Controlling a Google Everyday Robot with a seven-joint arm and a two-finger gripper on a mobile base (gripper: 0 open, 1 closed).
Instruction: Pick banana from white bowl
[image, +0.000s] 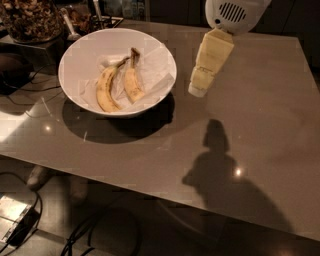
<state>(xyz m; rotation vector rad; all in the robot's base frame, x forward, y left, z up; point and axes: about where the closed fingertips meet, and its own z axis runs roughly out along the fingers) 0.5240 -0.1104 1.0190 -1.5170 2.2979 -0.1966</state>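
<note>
The cream-coloured gripper (198, 89) is hanging above the grey table (260, 125), just right of the white bowl (70, 70), with nothing seen in its grip. How far apart its jaws are standing cannot be told. The banana (132, 82), speckled and thick-stemmed, is lying on crumpled paper inside the bowl, right of a more curved banana (105, 91).

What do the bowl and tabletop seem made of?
The white bowl: smooth even white sides, likely ceramic or plastic. The table: grey, polished, stone or laminate, given its bright glints. The gripper, hovering over the table right of the bowl: cream, probably plastic.
</note>
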